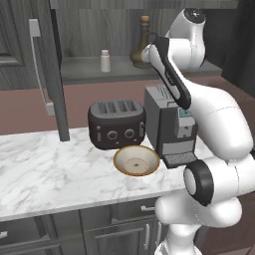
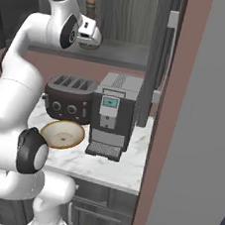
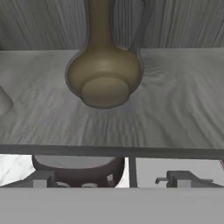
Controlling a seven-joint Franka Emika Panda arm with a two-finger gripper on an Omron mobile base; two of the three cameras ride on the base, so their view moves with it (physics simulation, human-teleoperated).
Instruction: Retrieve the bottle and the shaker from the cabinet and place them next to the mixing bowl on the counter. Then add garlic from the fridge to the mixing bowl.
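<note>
Gripper (image 2: 96, 36): upper left of right base view, jaws spread, level with the shelf for a side approach, nothing held.
Mixing bowl (image 1: 136, 160): tabletop, before toaster (image 1: 116, 123).
Bottle (image 3: 105, 70), shaker (image 1: 105, 61): cabinet shelf (image 3: 175, 109), upright, awaiting retrieval.

An olive-brown bottle (image 3: 104, 74) with a tan cork stands upper centre on a grey wood-grain cabinet shelf (image 3: 175, 109). The shaker (image 1: 105, 61) at upper left is white. Mid-frame, the counter (image 1: 45, 169) is white marble with grey veins; the mixing bowl (image 1: 136, 160) is tan outside, cream inside; the toaster (image 1: 116, 123) is black.
</note>
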